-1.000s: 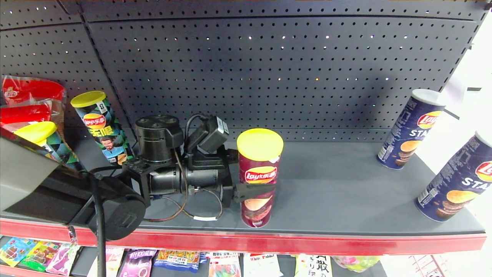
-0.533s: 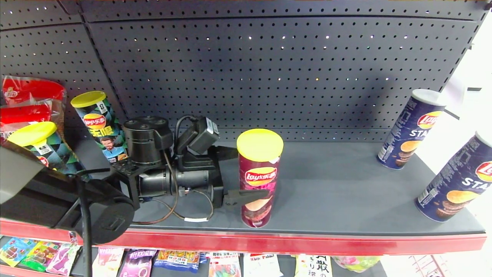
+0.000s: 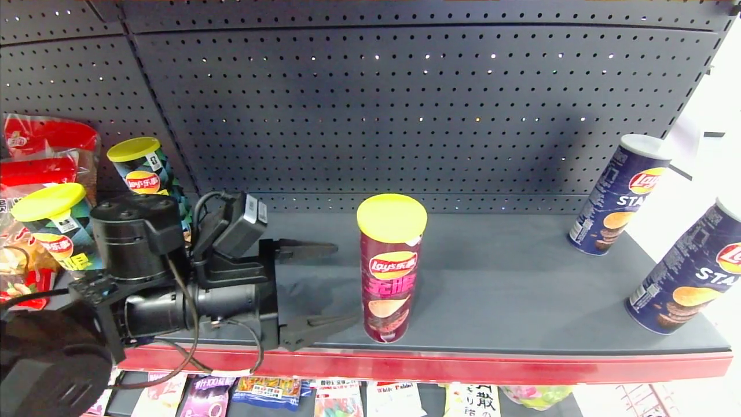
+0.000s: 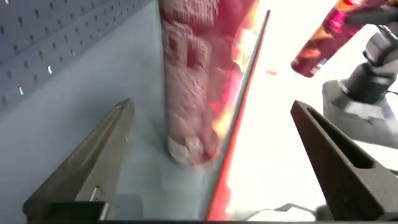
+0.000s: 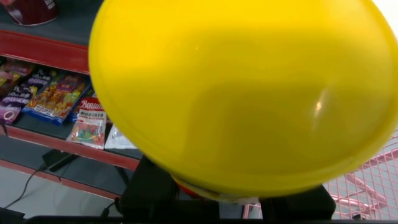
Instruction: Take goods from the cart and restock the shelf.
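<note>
Step in hand: shelving, judged complete for the maroon can (image 3: 391, 272), which stands upright near the front edge of the shelf (image 3: 521, 289). The left gripper (image 3: 346, 284) sits just beside it, fingers (image 3: 318, 329) spread wide and touching nothing. The next move calls for clearing this arm without tipping the can. The left wrist view adds a second can (image 4: 317, 43) beyond the shelf edge. The right wrist view shows the right gripper (image 5: 224, 202) apparently clamped on it.
</note>
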{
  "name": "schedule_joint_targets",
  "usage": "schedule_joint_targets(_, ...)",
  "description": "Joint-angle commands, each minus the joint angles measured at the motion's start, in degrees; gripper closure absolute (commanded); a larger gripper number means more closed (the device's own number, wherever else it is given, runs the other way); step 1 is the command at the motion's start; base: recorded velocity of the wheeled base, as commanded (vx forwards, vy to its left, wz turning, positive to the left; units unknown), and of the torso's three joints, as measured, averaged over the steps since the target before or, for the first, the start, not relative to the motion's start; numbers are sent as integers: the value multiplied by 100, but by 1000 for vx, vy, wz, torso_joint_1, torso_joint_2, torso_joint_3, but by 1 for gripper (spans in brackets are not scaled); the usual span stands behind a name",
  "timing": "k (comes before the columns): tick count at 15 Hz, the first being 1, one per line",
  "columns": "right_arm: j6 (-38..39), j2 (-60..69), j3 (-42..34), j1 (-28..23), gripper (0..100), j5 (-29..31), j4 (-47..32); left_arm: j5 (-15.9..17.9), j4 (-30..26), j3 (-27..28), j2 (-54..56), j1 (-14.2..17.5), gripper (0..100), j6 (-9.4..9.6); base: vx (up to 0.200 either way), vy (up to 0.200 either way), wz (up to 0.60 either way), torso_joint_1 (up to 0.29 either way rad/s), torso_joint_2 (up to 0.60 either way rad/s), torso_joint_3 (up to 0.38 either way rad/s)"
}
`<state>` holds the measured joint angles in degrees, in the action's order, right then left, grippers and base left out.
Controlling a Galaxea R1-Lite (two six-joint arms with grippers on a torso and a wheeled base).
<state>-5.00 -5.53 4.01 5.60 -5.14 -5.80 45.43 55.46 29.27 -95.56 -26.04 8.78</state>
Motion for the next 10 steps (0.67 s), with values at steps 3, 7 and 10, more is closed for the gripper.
schedule_joint_targets(3, -1, -9, -6, 3, 100, -22, 0, -1054, -17, -1116, 1576, 319, 0, -16, 0, 0, 0, 0, 0, 0)
schedule_joint_targets(7, 16, -1169, 1172, 29, 100, -391, -44, -4376, -896, -1196, 3026, 187, 0, -113, 0, 0, 0, 0, 0, 0)
schedule_joint_targets(10, -115, -2989, 2517, 258, 100, -1041, -17, -4649, -2680, -1152, 4283, -209, 0, -183, 0, 0, 0, 0, 0, 0)
